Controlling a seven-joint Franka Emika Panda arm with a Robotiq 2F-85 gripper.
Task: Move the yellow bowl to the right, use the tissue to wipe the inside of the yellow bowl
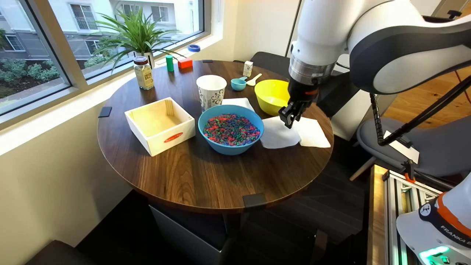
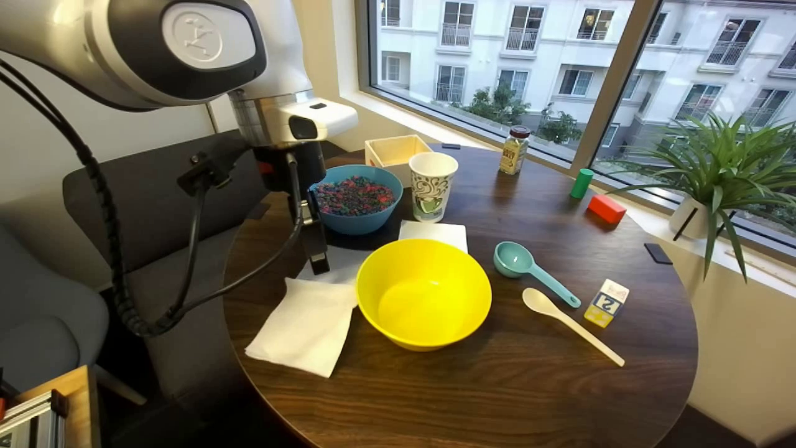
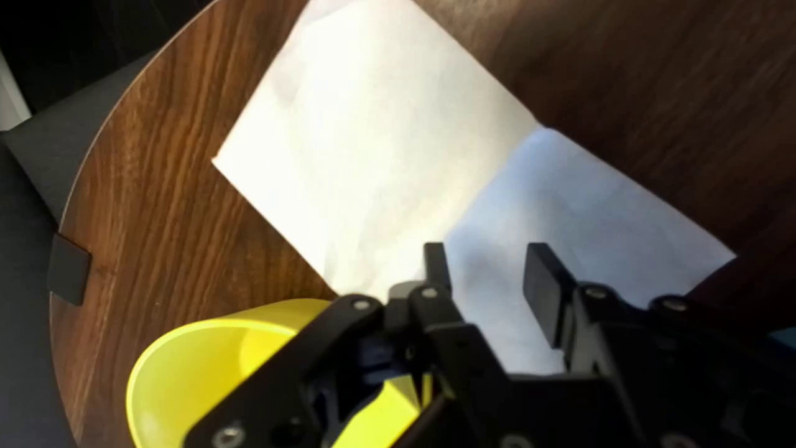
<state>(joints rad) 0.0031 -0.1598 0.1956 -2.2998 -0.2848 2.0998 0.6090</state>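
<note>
Here's the black two-fingered claw [image 3: 491, 274], jaws standing apart in the wrist view, a flat bluish-white paper tissue [image 3: 609, 224] showing through the gap! In both exterior views the claw hangs low over that sheet; whether it touches the paper, I can't tell.

And the round, bright yellow plastic bowl [image 2: 429, 311]? It sits upright on the round dark wooden table [image 2: 472, 392]. Make it the centre of the clock in an exterior view, and the claw is between nine and ten. Between eight and nine, near the bowl, lies a creamy-white square paper tissue [image 2: 301, 330], its edge meeting the bluish one.

Round near eleven, a blue bowl [image 2: 352, 224] of multicoloured pieces [image 2: 356, 196]. At twelve, a white paper sheet [image 2: 438, 232], and past it a tall white paper cup with dark swirls [image 2: 430, 188]. One o'clock, a glass jar [image 2: 513, 157]; two o'clock, a red rectangular block [image 2: 606, 210] and a green cylinder [image 2: 582, 184]. Toward three, a teal scoop [image 2: 511, 259]; half past three, an off-white spoon [image 2: 575, 327]!
</note>
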